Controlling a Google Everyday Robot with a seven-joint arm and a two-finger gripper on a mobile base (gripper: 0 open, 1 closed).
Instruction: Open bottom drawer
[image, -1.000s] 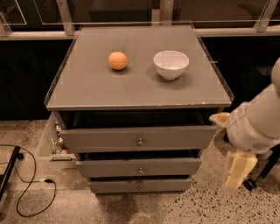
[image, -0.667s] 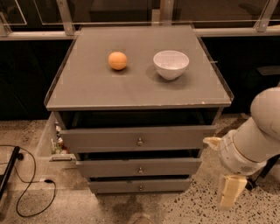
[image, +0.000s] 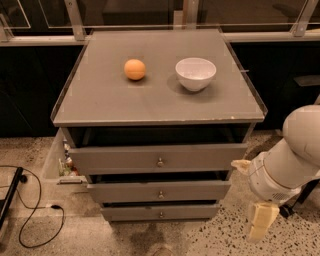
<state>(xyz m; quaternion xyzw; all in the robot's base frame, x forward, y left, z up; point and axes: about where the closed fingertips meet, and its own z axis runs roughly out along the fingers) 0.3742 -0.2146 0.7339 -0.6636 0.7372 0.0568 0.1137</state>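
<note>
- Progress: none visible; bottom drawer (image: 130, 213) sits lowest in cabinet (image: 100, 102), seemingly shut, knob (image: 161, 215) untouched.
- Gripper (image: 262, 222) hangs low, right of drawer, apart; open.
- Reach, grasp and pull are left.

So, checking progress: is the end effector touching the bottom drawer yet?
Apart. The camera view shows the end effector low and to the right of the bottom drawer, with floor visible between them.
</note>
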